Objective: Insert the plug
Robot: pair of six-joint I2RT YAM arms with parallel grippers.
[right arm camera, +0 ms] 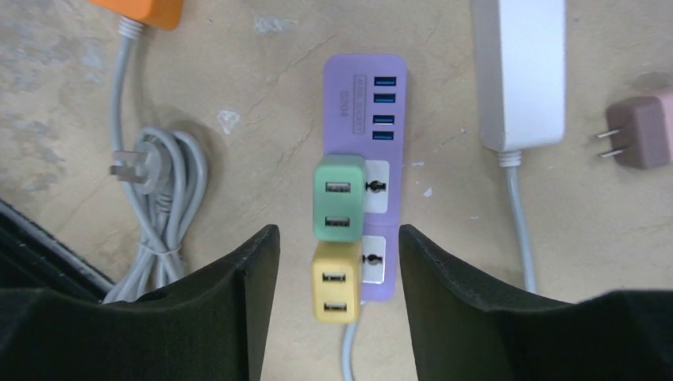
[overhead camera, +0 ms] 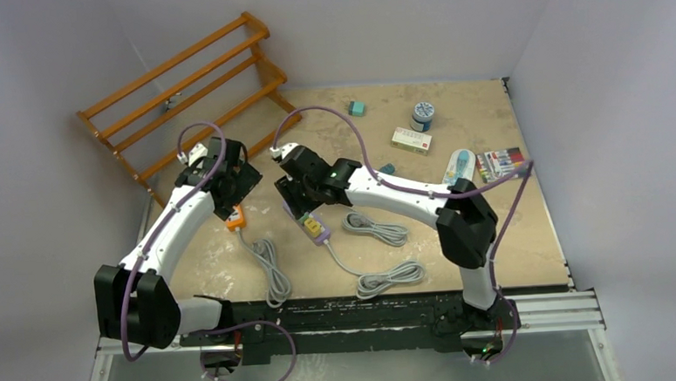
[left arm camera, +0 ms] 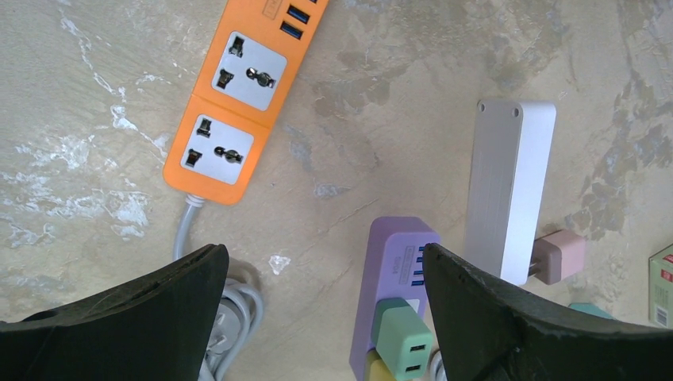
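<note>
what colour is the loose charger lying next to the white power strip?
Dusty pink. The charger shows best in the right wrist view, beside the white power strip.

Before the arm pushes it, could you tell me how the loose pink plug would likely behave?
The pink plug looks small and blocky, so probably light and stiff. Lying on a flat side, it should slide or spin on the table rather than roll. With no cord attached, nothing should drag it back.
</note>
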